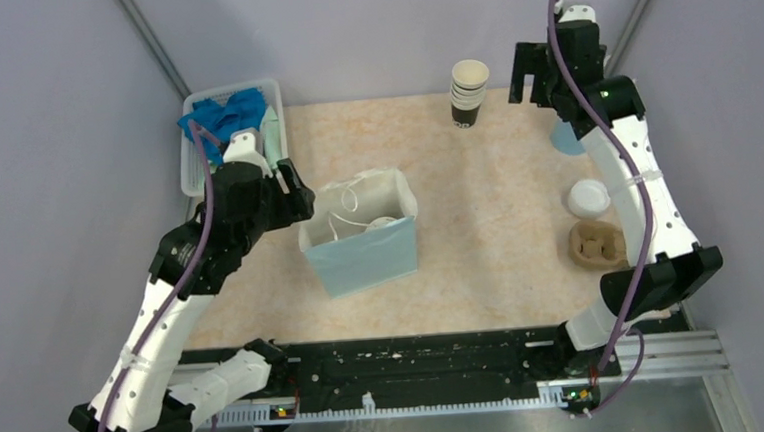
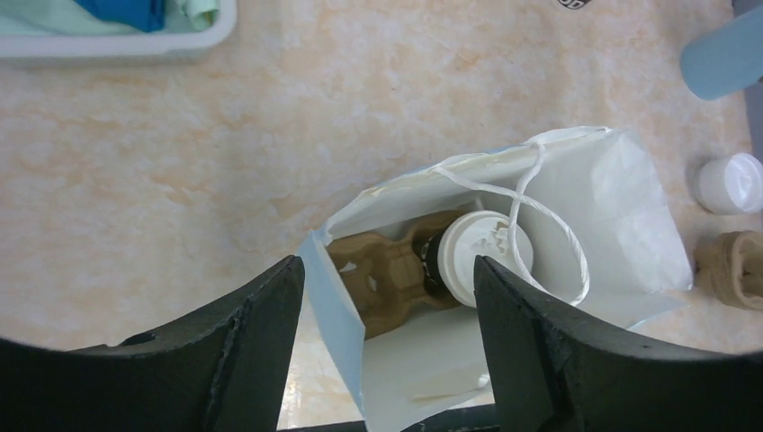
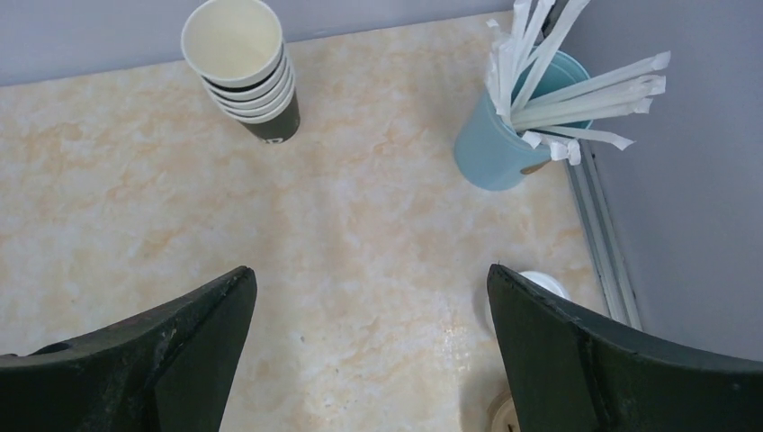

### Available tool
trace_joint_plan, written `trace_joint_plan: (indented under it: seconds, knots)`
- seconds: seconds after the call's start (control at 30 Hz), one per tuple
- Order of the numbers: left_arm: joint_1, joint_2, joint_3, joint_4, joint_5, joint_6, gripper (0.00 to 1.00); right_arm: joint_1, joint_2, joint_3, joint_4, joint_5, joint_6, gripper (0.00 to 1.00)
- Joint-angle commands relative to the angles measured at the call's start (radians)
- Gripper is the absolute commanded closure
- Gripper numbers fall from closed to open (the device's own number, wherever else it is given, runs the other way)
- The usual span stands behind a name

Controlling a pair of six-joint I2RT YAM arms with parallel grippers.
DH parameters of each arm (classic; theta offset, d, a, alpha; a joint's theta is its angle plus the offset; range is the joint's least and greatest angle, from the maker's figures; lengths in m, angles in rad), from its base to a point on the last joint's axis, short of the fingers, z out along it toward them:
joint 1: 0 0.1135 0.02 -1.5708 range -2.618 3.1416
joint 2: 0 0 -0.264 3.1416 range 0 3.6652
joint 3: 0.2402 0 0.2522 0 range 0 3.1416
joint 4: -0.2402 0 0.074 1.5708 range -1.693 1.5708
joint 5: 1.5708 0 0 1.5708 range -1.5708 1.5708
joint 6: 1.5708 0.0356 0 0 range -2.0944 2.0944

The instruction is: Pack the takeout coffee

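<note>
- The takeout coffee (image 2: 479,258) sits inside the open paper bag (image 2: 621,202). Its white sip lid faces the bag's mouth and its dark cup wall is just visible below the lid.
- In the bag, the cup rests at the right end of a brown cardboard carrier (image 2: 382,270). Which pocket holds it cannot be told.
- A white cord handle (image 2: 546,211) droops across the lid and over the bag's far rim.
- The left gripper (image 2: 385,265) hangs above the bag's mouth, jaws spread wide and holding nothing. The bag's near-left corner lies between the fingers.
- The right gripper (image 3: 370,272) is raised over the far right of the table (image 3: 360,225). Its jaws are also spread and empty, with only bare tabletop between them.
- The stack of cups (image 3: 243,67) stands near the back wall, well apart from the bag.
- The blue cup (image 3: 499,148) of wrapped straws (image 3: 576,90) stands in the far right corner, just beside the metal rail (image 3: 598,225) along the table's right edge.
- A loose white lid (image 2: 731,183) and a second carrier (image 2: 733,265) lie near that right edge, apart from the bag.
- The basket (image 2: 117,45) fills the far left corner. Open tabletop lies between it and the bag, and between the bag and the right-hand items.
</note>
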Motion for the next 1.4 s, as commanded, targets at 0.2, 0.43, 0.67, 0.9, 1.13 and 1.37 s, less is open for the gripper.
trace_joint_plan:
  seconds: [0.2,0.43,0.67,0.9,1.13,1.37]
  knots:
    - [-0.003,-0.080,0.066,0.052,-0.087,0.266,0.06,-0.189,0.077,-0.042,0.122,-0.073,-0.012,0.12]
    - [-0.003,-0.051,0.094,0.140,-0.087,0.311,0.02,-0.286,0.194,-0.017,0.210,-0.054,-0.030,0.21]
    - [-0.003,0.031,0.127,0.242,-0.096,0.335,0.01,-0.416,0.352,0.120,0.344,-0.175,0.040,0.33]
    - [-0.002,0.112,0.142,0.216,-0.098,0.309,0.02,-0.483,0.519,0.270,0.428,-0.198,0.051,0.37]
    - [-0.003,0.142,0.107,0.239,-0.107,0.283,0.02,-0.517,0.684,0.495,0.407,-0.230,0.067,0.57]
    - [0.000,0.211,0.141,0.247,-0.132,0.347,0.02,-0.519,0.742,0.512,0.473,-0.228,0.102,0.69]
